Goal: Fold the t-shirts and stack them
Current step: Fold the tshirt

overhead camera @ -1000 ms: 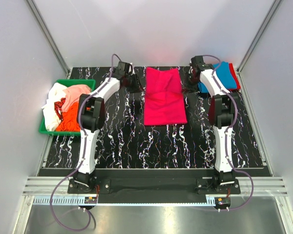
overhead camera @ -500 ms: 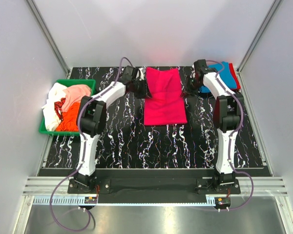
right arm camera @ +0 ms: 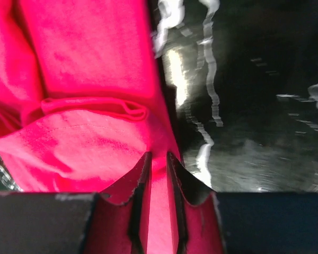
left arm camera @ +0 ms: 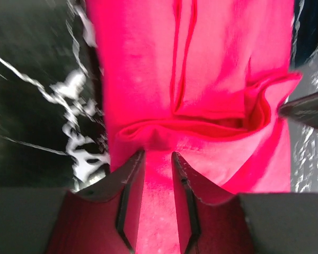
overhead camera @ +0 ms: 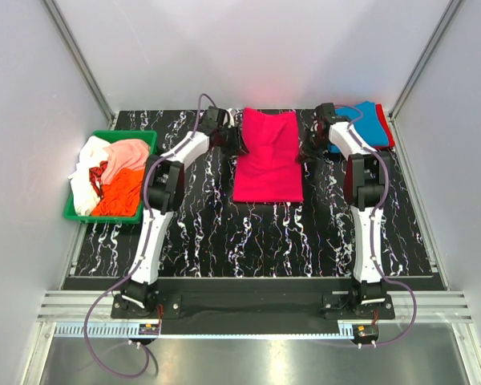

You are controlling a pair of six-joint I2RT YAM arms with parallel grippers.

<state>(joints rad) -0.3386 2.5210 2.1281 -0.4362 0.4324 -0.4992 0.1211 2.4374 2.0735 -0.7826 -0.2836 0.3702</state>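
Note:
A bright magenta t-shirt lies partly folded at the table's back centre. My left gripper is at its far left edge and my right gripper at its far right edge. In the left wrist view the left gripper is part open at the magenta cloth, which fills the narrow gap between the fingers. The right wrist view shows the right gripper still slightly open at the shirt's edge. A blue t-shirt lies on a red one at the back right.
A green bin at the left holds white, peach-pink and orange shirts. The black marbled table stretches toward the arm bases. Grey walls close in the back and both sides.
Both grippers moved down to the shirt's side edges, and the right jaws narrowed on the cloth. The shirt's far edge has kept about the same width.

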